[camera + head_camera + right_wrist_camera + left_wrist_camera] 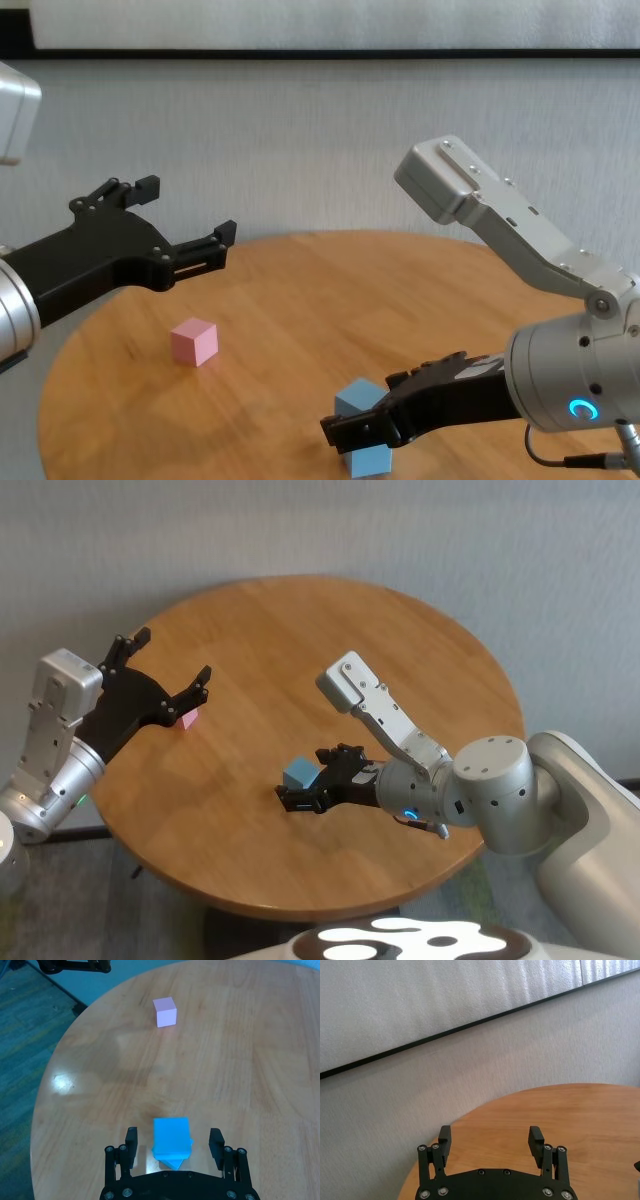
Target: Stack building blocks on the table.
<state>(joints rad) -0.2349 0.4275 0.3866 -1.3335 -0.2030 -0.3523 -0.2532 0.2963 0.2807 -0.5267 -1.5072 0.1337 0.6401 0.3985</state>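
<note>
Two light blue building blocks stand stacked near the table's front middle; the upper block sits slightly askew on the lower block. My right gripper is open around the upper block, with a small gap showing on each side. The pink block lies alone at the table's left. My left gripper hovers open and empty above the table, just beside the pink block.
A grey wall stands behind the round table. Patterned carpet lies beyond the table's left edge. Bare wood stretches between the pink block and the blue stack.
</note>
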